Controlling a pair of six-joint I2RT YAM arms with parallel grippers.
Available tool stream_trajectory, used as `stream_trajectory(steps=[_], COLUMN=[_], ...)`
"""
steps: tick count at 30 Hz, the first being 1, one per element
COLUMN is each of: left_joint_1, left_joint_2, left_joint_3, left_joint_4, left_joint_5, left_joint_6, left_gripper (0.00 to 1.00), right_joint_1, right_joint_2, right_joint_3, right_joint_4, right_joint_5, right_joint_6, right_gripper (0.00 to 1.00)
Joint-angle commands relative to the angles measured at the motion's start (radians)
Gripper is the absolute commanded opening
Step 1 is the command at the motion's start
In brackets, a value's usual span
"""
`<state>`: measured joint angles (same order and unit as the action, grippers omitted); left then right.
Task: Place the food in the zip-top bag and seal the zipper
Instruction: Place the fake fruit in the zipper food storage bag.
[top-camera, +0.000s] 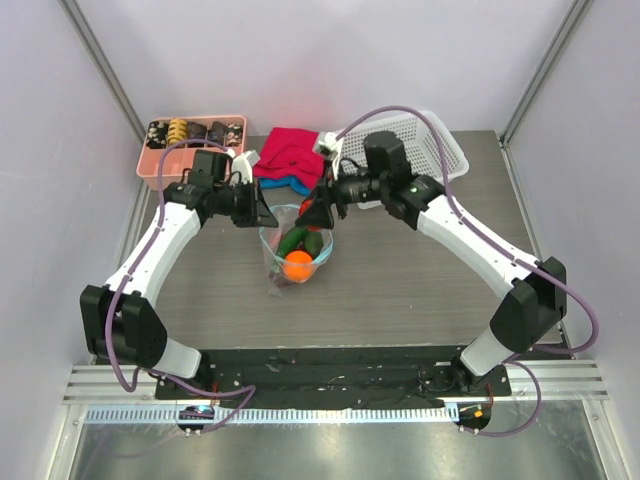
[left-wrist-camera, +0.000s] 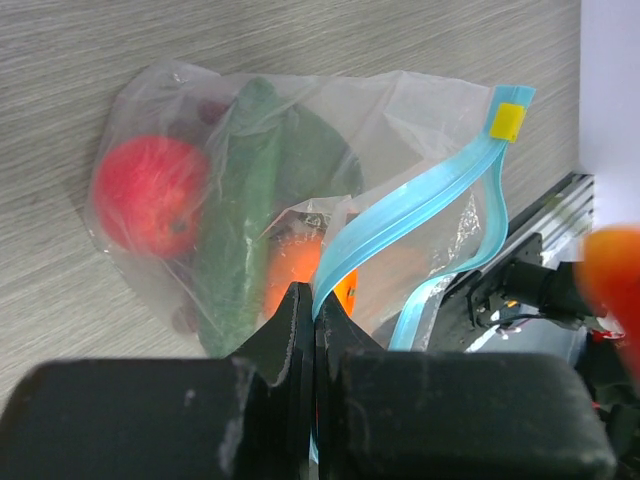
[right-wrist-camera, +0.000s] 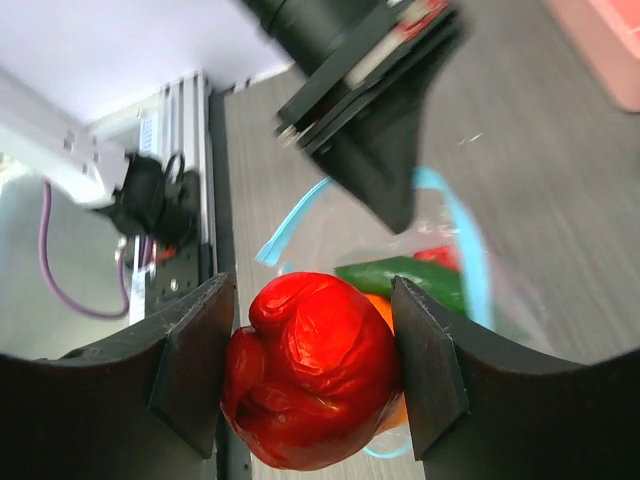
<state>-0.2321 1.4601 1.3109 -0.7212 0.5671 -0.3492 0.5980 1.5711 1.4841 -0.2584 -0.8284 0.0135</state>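
Locate the bench (top-camera: 420, 290). The zip-top bag (left-wrist-camera: 420, 120) lies at its centre, between the two arms, with its mouth open.

Check the left fingers (left-wrist-camera: 280, 335). They are pressed flat together and pinch the bag's mouth edge on the zipper (left-wrist-camera: 425, 205).

Check the right fingers (right-wrist-camera: 195, 350). They are spread wide and clamp the red pepper (right-wrist-camera: 310, 385) between them, holding it above the bag mouth.

Inside the bag you can see the cucumber (left-wrist-camera: 235, 235), the tomato (left-wrist-camera: 150, 195) and the orange (top-camera: 298, 265) lying against one another. A yellow slider (left-wrist-camera: 510, 120) sits at the free end of the zipper.
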Motion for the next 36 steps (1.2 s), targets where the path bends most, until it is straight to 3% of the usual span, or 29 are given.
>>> stream_trajectory(steps=[1, 7, 9, 10, 11, 16, 17, 20, 25, 29, 31, 36], left_joint_1=[0.008, 0.014, 0.016, 0.016, 0.019, 0.022, 0.023, 0.027, 0.027, 0.027, 0.028, 0.027], left_joint_2=[0.009, 0.013, 0.013, 0.014, 0.014, 0.014, 0.011, 0.014, 0.013, 0.003, 0.000, 0.000], left_joint_3=[0.042, 0.042, 0.040, 0.039, 0.039, 0.039, 0.037, 0.034, 0.042, 0.037, 0.031, 0.025], left_joint_4=[0.046, 0.057, 0.057, 0.060, 0.060, 0.054, 0.055, 0.057, 0.058, 0.054, 0.054, 0.052], left_joint_5=[0.056, 0.091, 0.102, 0.108, 0.115, 0.123, 0.126, 0.135, 0.143, 0.139, 0.142, 0.148], left_joint_6=[-0.028, -0.039, -0.042, -0.045, -0.047, -0.047, -0.047, -0.047, -0.040, -0.028, -0.022, -0.017], left_gripper=[0.00, 0.00, 0.00, 0.00, 0.00, 0.00, 0.00, 0.00, 0.00, 0.00, 0.00, 0.00], right_joint_1=[0.052, 0.108, 0.118, 0.120, 0.121, 0.120, 0.121, 0.121, 0.111, 0.022, -0.012, -0.076], right_joint_2=[-0.008, 0.059, 0.067, 0.073, 0.076, 0.084, 0.073, 0.044, -0.042, -0.100, -0.121, -0.114], right_joint_3=[-0.008, -0.013, -0.036, -0.047, -0.053, -0.055, -0.050, -0.018, -0.005, -0.086, -0.151, -0.238], right_joint_4=[-0.019, -0.010, 0.011, 0.030, 0.036, 0.038, 0.038, 0.028, -0.014, -0.054, -0.080, -0.070], right_joint_5=[0.015, 0.009, 0.024, 0.035, 0.052, 0.167, 0.169, 0.176, 0.236, 0.391, 0.422, 0.260], right_joint_6=[-0.151, -0.191, -0.207, -0.220, -0.236, -0.339, -0.339, -0.305, -0.192, 0.024, 0.049, 0.164], right_gripper=[0.01, 0.01, 0.07, 0.13, 0.28, 0.60, 0.78, 0.98, 0.97, 0.79, 0.75, 0.69])
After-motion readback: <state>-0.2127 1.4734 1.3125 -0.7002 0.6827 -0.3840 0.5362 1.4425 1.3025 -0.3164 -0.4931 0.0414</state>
